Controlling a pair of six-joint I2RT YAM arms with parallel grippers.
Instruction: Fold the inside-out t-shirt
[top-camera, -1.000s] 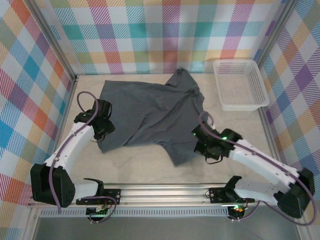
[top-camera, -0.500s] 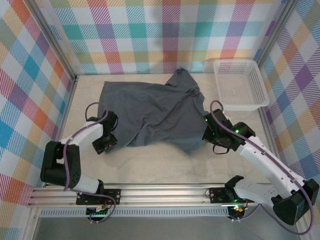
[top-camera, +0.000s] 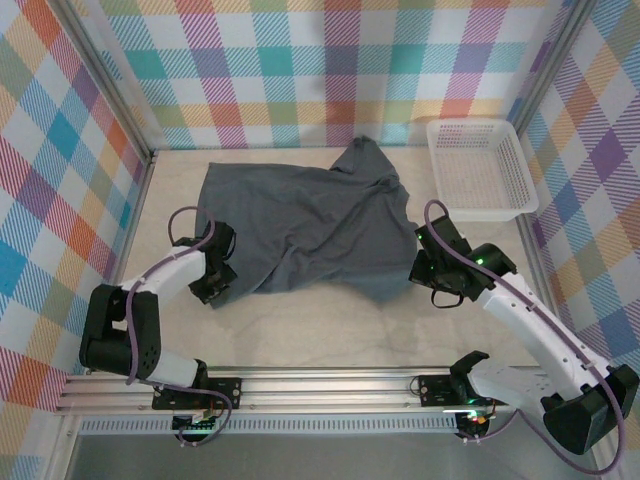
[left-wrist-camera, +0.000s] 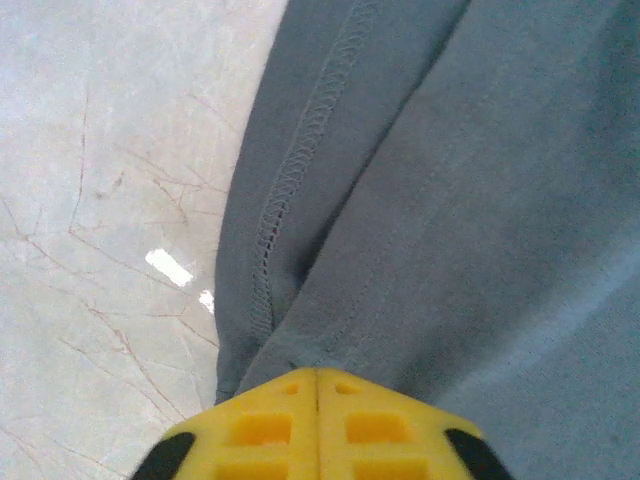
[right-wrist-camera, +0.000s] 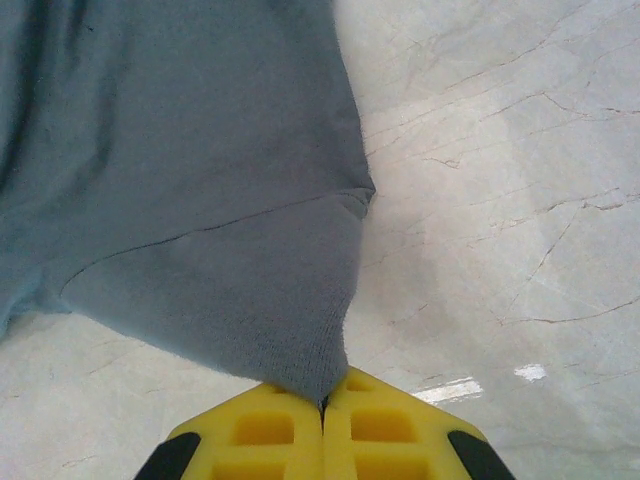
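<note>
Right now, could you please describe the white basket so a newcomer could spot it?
Start at the pale table walled in plaid; look to its far right corner. The white mesh basket sits there, rigid and rectangular, unlike the limp grey t-shirt beside it.

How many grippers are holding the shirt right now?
2. The left gripper is shut on the shirt's near left edge; the right gripper is shut on its near right corner.

t-shirt (top-camera: 300, 225) on table (top-camera: 300, 335), basket (top-camera: 480, 165) far right, left tool (top-camera: 213, 290) at left hem, right tool (top-camera: 420, 272) opposite
</note>
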